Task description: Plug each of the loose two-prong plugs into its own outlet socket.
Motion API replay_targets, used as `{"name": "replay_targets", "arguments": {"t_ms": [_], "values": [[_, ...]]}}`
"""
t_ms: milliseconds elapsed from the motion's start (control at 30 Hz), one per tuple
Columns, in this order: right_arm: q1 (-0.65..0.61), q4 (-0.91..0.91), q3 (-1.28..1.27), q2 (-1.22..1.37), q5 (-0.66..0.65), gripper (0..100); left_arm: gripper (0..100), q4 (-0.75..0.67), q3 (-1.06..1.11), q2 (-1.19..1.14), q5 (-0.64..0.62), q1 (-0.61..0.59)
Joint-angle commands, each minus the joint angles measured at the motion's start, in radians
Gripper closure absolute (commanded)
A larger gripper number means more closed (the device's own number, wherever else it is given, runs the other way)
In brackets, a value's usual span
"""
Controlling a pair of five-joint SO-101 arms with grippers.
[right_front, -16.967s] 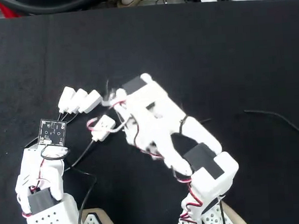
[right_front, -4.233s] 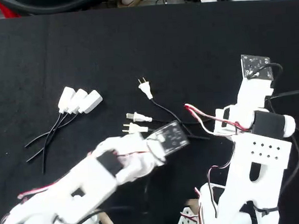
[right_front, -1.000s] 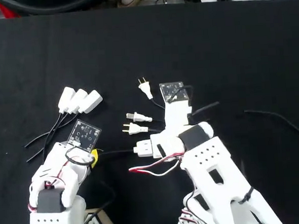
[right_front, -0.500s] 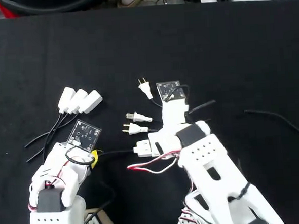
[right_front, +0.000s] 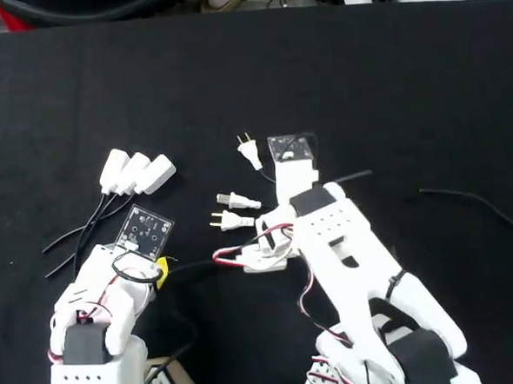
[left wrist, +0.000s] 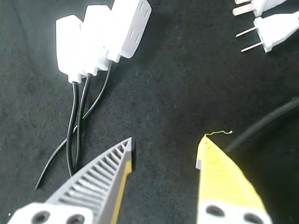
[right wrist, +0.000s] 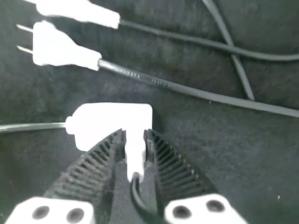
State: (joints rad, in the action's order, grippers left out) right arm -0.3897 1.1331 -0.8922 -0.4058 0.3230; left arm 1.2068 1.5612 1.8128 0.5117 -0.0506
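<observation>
Black cloth table (right_front: 389, 79), seen from above: three white outlet sockets (right_front: 138, 171) on black cords lie fanned together, while three white two-prong plugs (right_front: 238, 201) rest well apart from them, just beside the right arm (right_front: 347, 256). From the left wrist, the left gripper (left wrist: 166, 142) hangs spread wide and empty over bare cloth, near the sockets' cords. From the right wrist, the right gripper (right wrist: 134, 140) is clenched on a white plug on a dark cord, against a separate white outlet socket, near the nearest plug (right wrist: 58, 49). Doing this step well likely means keeping the pinch square, lifting clear of neighbouring cords, and levelling prongs with slots before pushing
</observation>
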Motion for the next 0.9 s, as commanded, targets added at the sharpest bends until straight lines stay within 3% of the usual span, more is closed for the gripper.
{"name": "replay_targets", "arguments": {"t_ms": [0, 533, 667, 867], "values": [[0.009, -0.012, 0.030, 0.004, -0.009, 98.6, 77, -0.015, -0.005, 0.006, 0.009, -0.008], [0.017, -0.003, 0.056, 0.156, -0.080, 98.6, 77, -0.017, -0.004, 0.006, 0.009, -0.061], [0.023, 0.048, 0.062, 0.166, -0.152, 98.6, 77, -0.025, 0.021, 0.006, 0.009, -0.061], [0.210, 0.100, 0.082, 0.166, -0.267, 98.6, 77, -0.017, 0.036, 0.006, 0.009, -0.062]]}}
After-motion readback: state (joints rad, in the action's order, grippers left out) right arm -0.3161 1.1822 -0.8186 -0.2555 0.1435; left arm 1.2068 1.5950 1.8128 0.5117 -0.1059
